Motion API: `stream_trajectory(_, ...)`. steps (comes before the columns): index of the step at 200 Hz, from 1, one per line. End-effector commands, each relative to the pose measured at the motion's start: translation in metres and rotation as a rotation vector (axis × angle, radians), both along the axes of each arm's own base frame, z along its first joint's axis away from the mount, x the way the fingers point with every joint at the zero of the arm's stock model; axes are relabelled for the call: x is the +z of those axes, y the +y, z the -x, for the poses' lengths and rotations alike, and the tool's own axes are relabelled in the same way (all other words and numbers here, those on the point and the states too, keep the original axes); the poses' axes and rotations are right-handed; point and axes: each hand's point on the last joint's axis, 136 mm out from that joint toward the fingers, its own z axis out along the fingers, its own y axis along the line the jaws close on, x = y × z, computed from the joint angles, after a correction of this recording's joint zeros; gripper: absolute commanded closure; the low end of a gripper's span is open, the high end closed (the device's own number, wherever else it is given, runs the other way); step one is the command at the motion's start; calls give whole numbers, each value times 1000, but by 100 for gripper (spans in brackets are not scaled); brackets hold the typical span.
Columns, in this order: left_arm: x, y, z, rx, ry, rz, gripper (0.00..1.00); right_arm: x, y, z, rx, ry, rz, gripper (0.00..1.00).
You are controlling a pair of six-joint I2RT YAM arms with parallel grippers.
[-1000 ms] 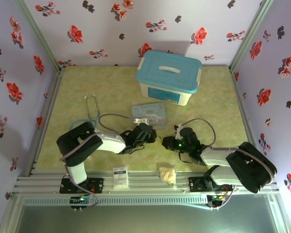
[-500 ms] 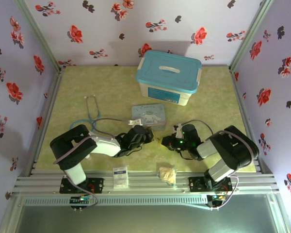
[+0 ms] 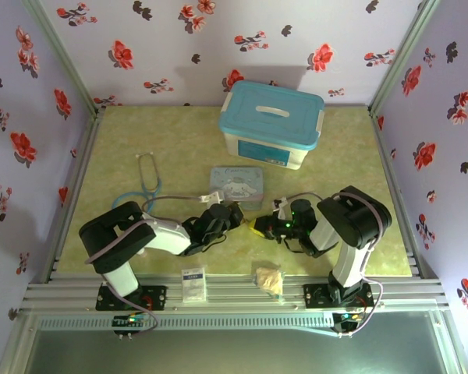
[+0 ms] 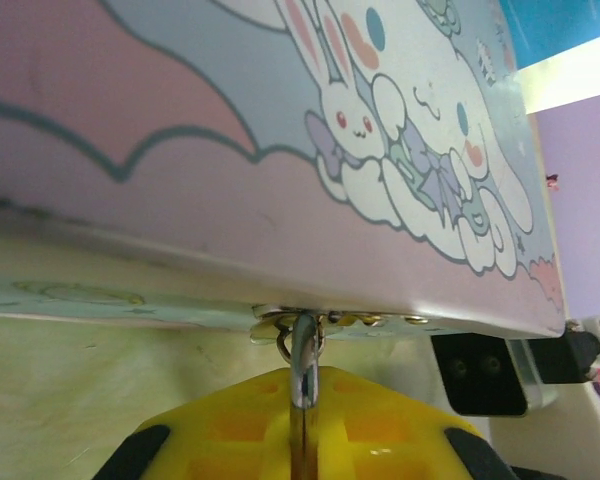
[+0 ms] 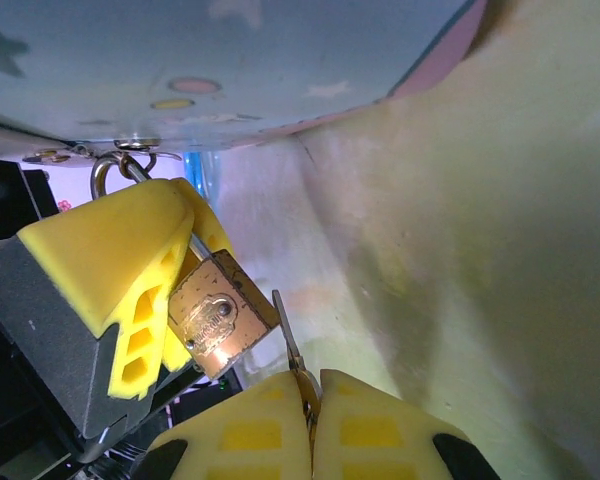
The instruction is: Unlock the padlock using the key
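Just in front of the cartoon tin (image 3: 236,185), the two grippers meet nose to nose over the green table (image 3: 125,140). The left gripper (image 3: 232,215) has its yellow pads (image 5: 120,260) pinched nearly together on the brass padlock (image 5: 218,318), gripping it by its shackle. The padlock's silver shackle (image 4: 302,360) runs up through a small metal ring (image 4: 298,322) on the tin's near edge. The right gripper (image 5: 310,395) is fully closed on the key (image 5: 288,335), whose thin blade sticks up between its pads. The key's tip sits just beside the padlock's lower corner; I cannot tell whether they touch.
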Motion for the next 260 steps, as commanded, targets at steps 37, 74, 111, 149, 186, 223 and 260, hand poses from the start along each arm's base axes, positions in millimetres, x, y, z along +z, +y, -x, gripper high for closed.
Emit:
stream_trajectory(37,20,-3,-14,67,-50,104,100,9,3,6,23,-28,-41,100)
stream_trajectory(74,16,0,-16,82,-47,83,100,9,1,8,17,-28,-41,100)
stream_trajectory(111,17,2,-17,98,-48,91,100,6,-3,13,15,-22,-20,100)
stream_trajectory(149,18,-2,-17,92,-49,112,100,18,1,7,8,-51,-59,100)
stream_trajectory(186,15,-5,-16,76,-44,125,100,18,6,3,9,-41,-84,100)
stream_trajectory(223,11,-8,-16,75,-32,146,100,18,6,4,13,-43,-83,100)
stream_trajectory(260,6,-11,-16,79,-9,173,100,19,7,3,14,-46,-85,100)
